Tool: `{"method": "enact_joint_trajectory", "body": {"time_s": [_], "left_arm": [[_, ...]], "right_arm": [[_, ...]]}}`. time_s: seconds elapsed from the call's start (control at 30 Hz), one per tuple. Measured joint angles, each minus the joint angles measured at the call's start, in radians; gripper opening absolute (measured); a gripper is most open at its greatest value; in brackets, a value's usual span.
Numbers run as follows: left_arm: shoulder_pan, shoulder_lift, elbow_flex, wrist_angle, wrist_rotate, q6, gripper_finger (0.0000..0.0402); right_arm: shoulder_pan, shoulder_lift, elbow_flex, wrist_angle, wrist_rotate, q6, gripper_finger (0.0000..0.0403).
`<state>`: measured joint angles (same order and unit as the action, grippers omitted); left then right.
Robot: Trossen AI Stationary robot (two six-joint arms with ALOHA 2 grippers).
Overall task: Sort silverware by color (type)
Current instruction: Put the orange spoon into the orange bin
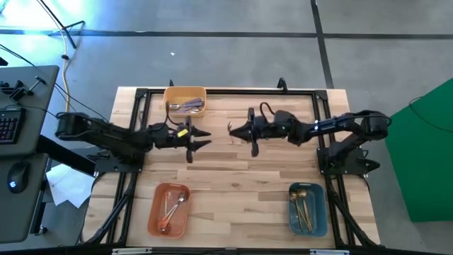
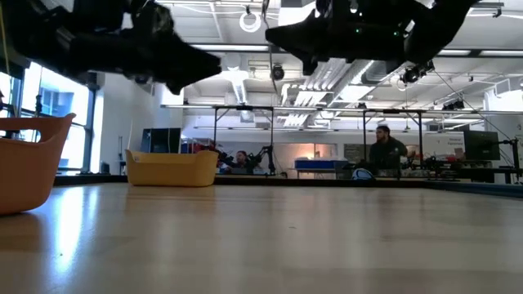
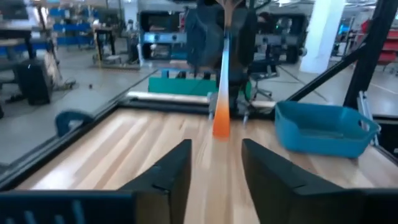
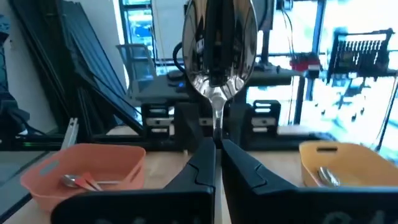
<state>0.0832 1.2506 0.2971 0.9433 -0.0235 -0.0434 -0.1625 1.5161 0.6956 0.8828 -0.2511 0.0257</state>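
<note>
My right gripper (image 1: 232, 129) is above the middle of the table, shut on a spoon with a silver bowl (image 4: 217, 43) and an orange handle end (image 3: 221, 121). My left gripper (image 1: 205, 138) faces it from the table's left and is open. Its fingers (image 3: 177, 168) stand on either side of the line to the orange handle end, short of it and touching nothing. Other spoons lie in bins: lavender-handled ones in the yellow bin (image 1: 185, 100), orange-handled ones in the orange bin (image 1: 170, 209), gold ones in the blue bin (image 1: 306, 209). My right gripper pinches the spoon between its two fingertips at the thin neck just below the bowl (image 4: 216, 124). The fingers come in level from the table's right and lie across the spoon. It is lifted clear, roughly upright, with the bowl above the fingers and the orange handle end (image 3: 221, 121) hanging below.
The yellow bin (image 2: 172, 167) stands at the far edge, the orange bin (image 4: 81, 174) near left and the blue bin (image 3: 323, 127) near right. Bare wood lies between them under both grippers. A black frame edges the table. People sit at benches far behind (image 2: 384, 147).
</note>
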Motion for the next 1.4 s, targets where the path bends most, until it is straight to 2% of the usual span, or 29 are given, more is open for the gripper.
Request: {"method": "enact_joint_trajectory", "body": {"time_s": [0.27, 0.5, 0.6, 0.7, 0.9, 1.1, 1.27, 1.4], "left_arm": [[-0.077, 0.205, 0.238, 0.006, -0.019, 0.064, 0.0186], [-0.085, 0.277, 0.352, -0.03, -0.028, 0.093, 0.0195], [-0.087, 0.282, 0.371, -0.036, -0.021, 0.09, 0.018], [-0.089, 0.282, 0.379, -0.037, -0.034, 0.074, 0.0143], [-0.09, 0.281, 0.382, -0.051, -0.037, 0.048, 0.0018], [-0.109, 0.226, 0.384, -0.168, -0.029, 0.044, 0.0009], [-0.168, 0.102, 0.383, -0.397, -0.121, 0.042, 0.0007], [-0.231, -0.031, 0.383, -0.639, -0.211, -0.019, 0.0004]], "right_arm": [[0.084, 0.0, -0.003, 0.069, 0.042, -0.057, 0.0], [0.098, 0.0, -0.003, 0.084, 0.044, -0.076, 0.0], [0.098, 0.0, -0.003, 0.096, 0.044, -0.077, 0.0], [0.098, 0.001, -0.003, 0.097, 0.044, -0.078, 0.0], [0.097, 0.001, -0.003, 0.107, 0.048, -0.075, 0.0], [0.098, 0.003, -0.003, 0.103, 0.043, -0.063, 0.001], [0.095, -0.002, -0.002, 0.121, 0.045, -0.068, 0.0068], [0.083, -0.042, -0.004, 0.069, 0.127, -0.118, 0.0109]]}}
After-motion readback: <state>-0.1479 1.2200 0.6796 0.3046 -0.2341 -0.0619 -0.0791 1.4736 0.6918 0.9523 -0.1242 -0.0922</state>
